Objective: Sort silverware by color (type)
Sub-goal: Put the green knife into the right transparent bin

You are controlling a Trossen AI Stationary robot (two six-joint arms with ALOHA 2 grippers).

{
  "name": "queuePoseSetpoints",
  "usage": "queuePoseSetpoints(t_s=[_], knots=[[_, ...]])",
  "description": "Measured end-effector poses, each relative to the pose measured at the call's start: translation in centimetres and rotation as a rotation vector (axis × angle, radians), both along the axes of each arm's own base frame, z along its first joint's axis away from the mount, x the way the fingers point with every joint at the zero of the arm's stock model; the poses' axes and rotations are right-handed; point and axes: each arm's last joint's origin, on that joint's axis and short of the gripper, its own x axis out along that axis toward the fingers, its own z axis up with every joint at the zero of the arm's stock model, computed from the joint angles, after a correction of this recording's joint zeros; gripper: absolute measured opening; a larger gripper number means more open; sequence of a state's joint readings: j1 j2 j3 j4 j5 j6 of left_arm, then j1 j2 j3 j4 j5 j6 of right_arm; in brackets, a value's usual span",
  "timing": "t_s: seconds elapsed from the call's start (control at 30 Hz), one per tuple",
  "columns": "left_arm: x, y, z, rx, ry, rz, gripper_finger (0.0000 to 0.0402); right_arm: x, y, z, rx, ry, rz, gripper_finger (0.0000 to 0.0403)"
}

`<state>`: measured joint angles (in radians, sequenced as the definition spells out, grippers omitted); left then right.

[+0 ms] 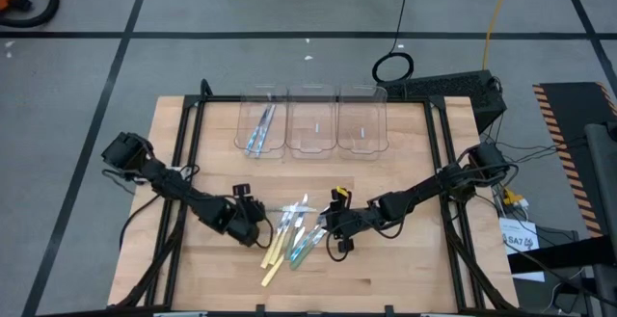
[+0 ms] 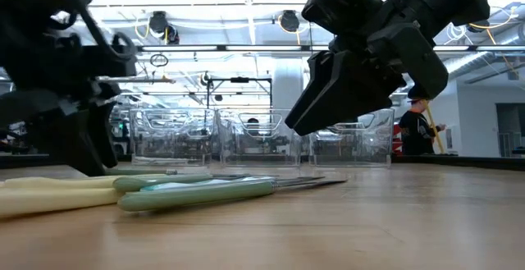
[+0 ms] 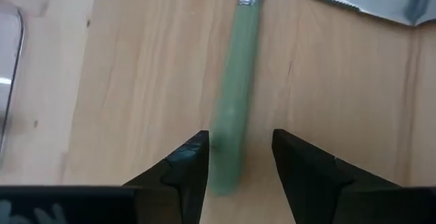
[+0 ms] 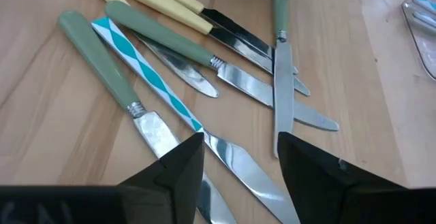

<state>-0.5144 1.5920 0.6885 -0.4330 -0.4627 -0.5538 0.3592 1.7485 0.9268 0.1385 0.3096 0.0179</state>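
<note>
Several knives with silvery blades lie in a loose pile (image 1: 292, 232) on the wooden table, with pale yellow handles (image 4: 158, 1), green handles (image 4: 97, 55) and one teal-and-white patterned handle (image 4: 146, 69). Blue-handled utensils (image 1: 259, 129) lie in the left clear bin. My left gripper (image 3: 238, 164) is low at the pile's left side (image 1: 256, 216), open, with the free end of a green knife handle (image 3: 234, 115) between its fingers. My right gripper (image 4: 238, 157) is open and hovers above the pile's right side (image 1: 331, 223), over the blades, raised off the table (image 2: 316, 98). My left gripper has its fingers on either side of the green handle's free end (image 3: 227, 173), coming along the handle, which lies flat on the table. One finger (image 3: 194, 163) is right beside the handle; I cannot tell whether it touches.
Three clear bins (image 1: 311, 119) stand in a row at the table's far side; the middle and right ones (image 1: 362, 119) look empty of utensils. Bare wood lies between the bins and the pile. Black frame rails run along the table's left and right sides.
</note>
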Motion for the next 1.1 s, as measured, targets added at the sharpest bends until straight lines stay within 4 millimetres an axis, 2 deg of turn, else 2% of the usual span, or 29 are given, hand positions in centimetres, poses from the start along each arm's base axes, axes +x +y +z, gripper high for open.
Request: queuePoseSetpoints(t_s=[0.17,0.3,0.5,0.63,0.83,1.0,1.1], knots=[[-0.9,0.4,-1.4,-0.010,-0.050,0.005,0.0172,0.1,-0.1,-0.6,-0.039,0.001,-0.032,0.0180],[-0.9,0.5,-1.7,-0.013,-0.077,-0.015,0.0161,0.4,-0.3,-1.4,-0.067,0.001,-0.062,0.0180],[-0.7,0.6,-1.8,-0.030,-0.069,-0.035,0.0085,1.2,-1.4,-2.7,-0.029,0.006,-0.140,0.0180],[-0.6,0.7,-1.8,-0.012,-0.076,-0.044,0.0046,1.6,-2.4,-3.0,0.024,-0.005,-0.215,0.0180],[-0.6,0.7,-1.8,-0.003,-0.074,-0.054,0.0040,1.7,-3.0,-3.3,0.004,0.012,-0.217,0.0180],[-0.6,0.7,-1.8,-0.004,-0.073,-0.055,0.0039,1.9,-2.9,-4.7,-0.075,0.043,-0.164,0.0180],[-0.6,0.7,-1.8,-0.003,-0.073,-0.055,0.0039,2.2,-3.0,-5.3,-0.132,0.012,-0.192,0.0180]])
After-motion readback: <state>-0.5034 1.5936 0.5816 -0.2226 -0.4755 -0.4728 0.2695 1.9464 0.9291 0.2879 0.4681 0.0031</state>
